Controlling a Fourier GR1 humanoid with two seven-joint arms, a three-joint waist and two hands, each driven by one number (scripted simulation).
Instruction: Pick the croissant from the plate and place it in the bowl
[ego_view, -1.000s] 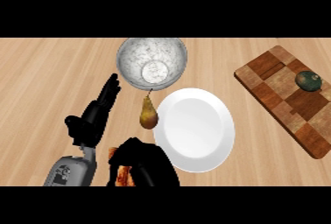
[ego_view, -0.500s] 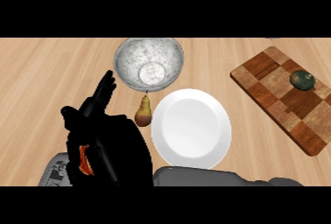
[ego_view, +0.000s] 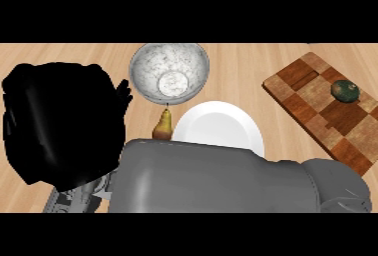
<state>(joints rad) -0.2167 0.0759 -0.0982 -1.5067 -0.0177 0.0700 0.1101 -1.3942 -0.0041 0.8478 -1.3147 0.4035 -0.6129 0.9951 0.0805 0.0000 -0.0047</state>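
Grey forearm (ego_view: 221, 175) now fills foreground, hiding lower plate (ego_view: 221, 122). Black hand (ego_view: 63, 125) looms left; grip cannot be told. Croissant not visible. Bowl (ego_view: 170, 72) holds nothing: placement pending. Pear (ego_view: 163, 126) beside plate.

Plate (ego_view: 221, 122) half behind grey forearm (ego_view: 221, 177)

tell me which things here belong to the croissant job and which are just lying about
Part of the job:
- white plate, no croissant showing on it
- bowl

Just lying about:
- pear, between bowl and plate
- checkered cutting board
- dark green round item on the board
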